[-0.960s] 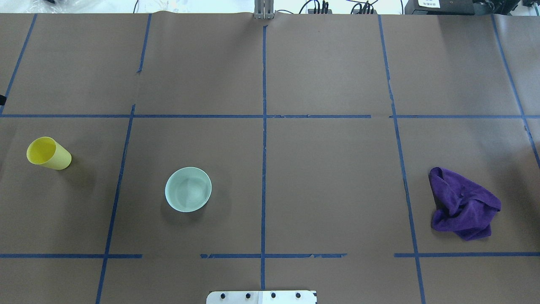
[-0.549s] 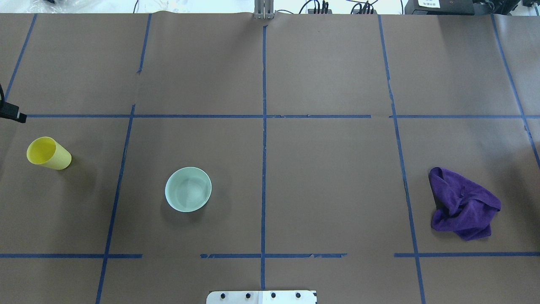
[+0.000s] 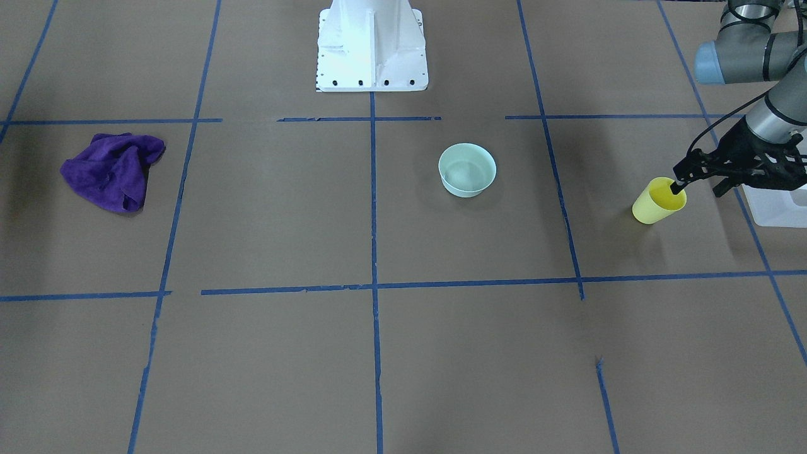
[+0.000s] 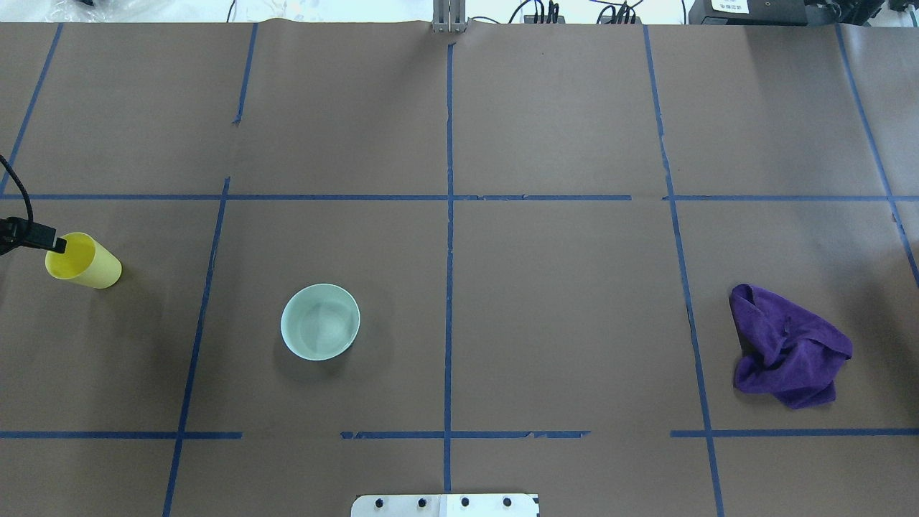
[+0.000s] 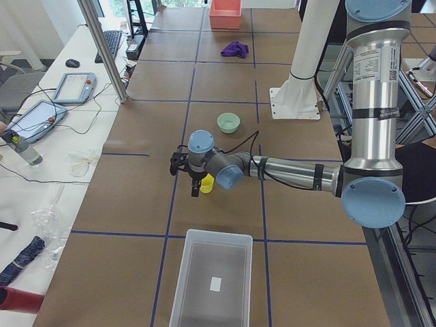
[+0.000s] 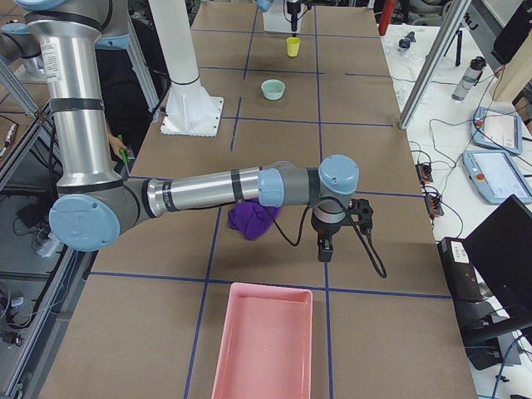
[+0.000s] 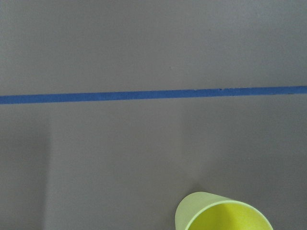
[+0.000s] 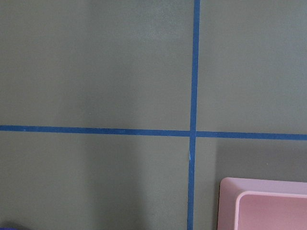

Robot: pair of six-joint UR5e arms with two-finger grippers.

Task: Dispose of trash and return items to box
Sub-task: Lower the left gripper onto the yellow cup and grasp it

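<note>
Overhead exterior: smooth round bowl (image 4: pixel 320 322), crumpled cloth (image 4: pixel 788 347)

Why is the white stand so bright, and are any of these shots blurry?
Front-facing view: the white robot base is overexposed, detail lost. Left wrist view: soft focus, the yellow cup fuzzy and cropped at the bottom edge. Overhead view: sharp, faint shadow beside the bowl.

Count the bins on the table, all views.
2: white bin at the table's end on the robot's left, near the cup; pink bin at the right end, near the cloth. None seem hidden.
</note>
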